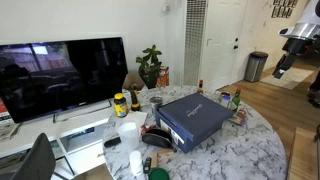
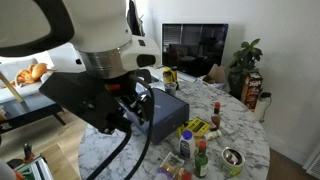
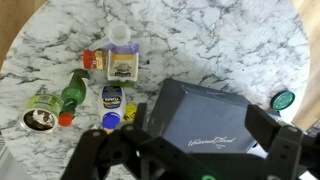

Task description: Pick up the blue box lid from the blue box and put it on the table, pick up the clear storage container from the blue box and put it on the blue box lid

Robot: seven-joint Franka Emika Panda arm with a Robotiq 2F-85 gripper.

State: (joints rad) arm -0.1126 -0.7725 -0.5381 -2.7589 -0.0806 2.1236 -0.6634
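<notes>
one: where's the blue box lid (image 3: pixel 205 100) right now?

two: shut on top of the blue box (image 1: pixel 170 138), which stands on the table (image 3: pixel 220 40). the wrist view looks down on its dark top, and a small pale script mark shows there.

one: and the claw?

two: the gripper (image 3: pixel 195 130) is spread wide and grasping nothing. its dark fingers (image 3: pixel 268 125) frame the lid from above, one on each side, apart from it. in an exterior view the arm (image 1: pixel 297 33) sits high and off to the side of the table.

one: any sign of the clear tub?

two: can't tell, since the lid covers the box.

one: what's around the box?

two: several small things on the marble. in the wrist view there's a green bottle (image 3: pixel 72 90) standing just beside an open can (image 3: pixel 40 110). a jar with a red lid (image 3: pixel 122 62) stands further up, and a small white bottle with a blue cap (image 3: pixel 112 98) is near the box's corner. a green round lid (image 3: pixel 284 99) sits on the far side of the box.

one: and off the table?

two: both exterior views show a dark tv (image 1: pixel 62 72) and a potted plant (image 2: pixel 245 62). in an exterior view the arm's bulk hides part of the box.
</notes>
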